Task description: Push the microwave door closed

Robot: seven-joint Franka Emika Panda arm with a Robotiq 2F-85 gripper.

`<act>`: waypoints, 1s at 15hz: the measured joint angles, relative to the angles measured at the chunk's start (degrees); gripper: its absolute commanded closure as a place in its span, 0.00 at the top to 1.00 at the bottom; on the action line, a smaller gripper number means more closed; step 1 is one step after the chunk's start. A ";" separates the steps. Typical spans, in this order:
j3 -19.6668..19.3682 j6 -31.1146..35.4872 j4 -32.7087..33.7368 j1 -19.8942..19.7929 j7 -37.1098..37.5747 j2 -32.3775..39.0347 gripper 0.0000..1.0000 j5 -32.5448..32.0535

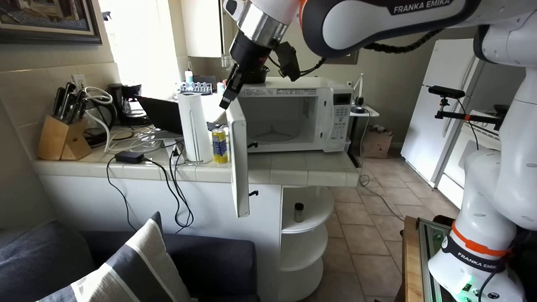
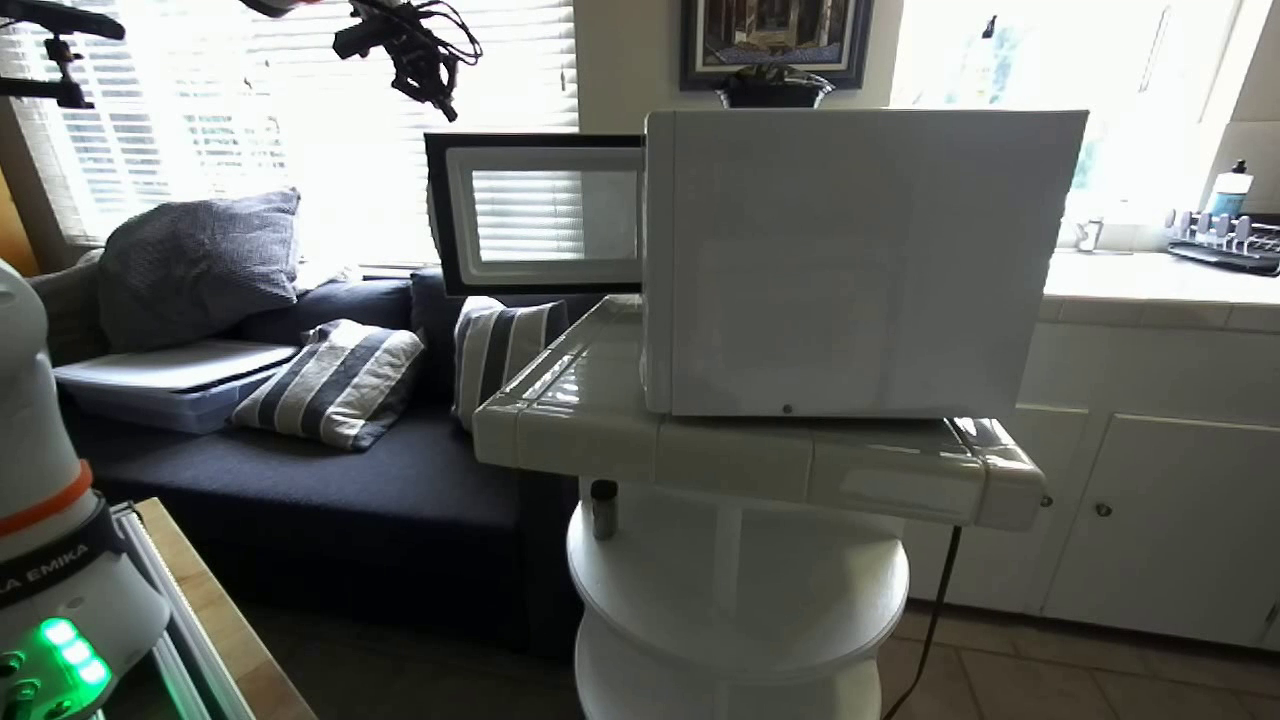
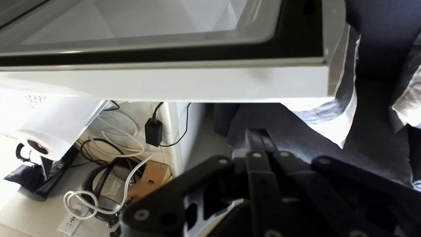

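Observation:
The microwave door (image 1: 240, 167) stands wide open, swung out past the counter edge from the white microwave (image 1: 334, 126). In another exterior view the door (image 2: 456, 220) shows its dark-rimmed inner side beside the microwave (image 2: 860, 260). In the wrist view the door's top edge (image 3: 197, 84) crosses the upper part. My gripper (image 1: 226, 102) is shut and empty, with its fingertips together. It is above the door's top edge level, on the outer side, in both exterior views (image 2: 446, 108). The wrist view shows the fingertips (image 3: 261, 140) apart from the door.
A paper towel roll (image 1: 195, 130) and a yellow can (image 1: 219, 147) stand on the counter close to the door's outer side. A laptop (image 1: 159, 113), cables and a knife block (image 1: 67, 134) are farther left. A sofa (image 1: 209, 264) with striped pillows is below.

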 measured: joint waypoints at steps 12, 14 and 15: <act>-0.15 0.68 -1.00 1.63 0.01 1.91 0.00 -3.73; -0.22 0.69 -1.27 1.63 -0.20 1.94 0.00 -3.77; -0.25 0.63 -1.39 1.63 -0.38 1.94 0.00 -3.77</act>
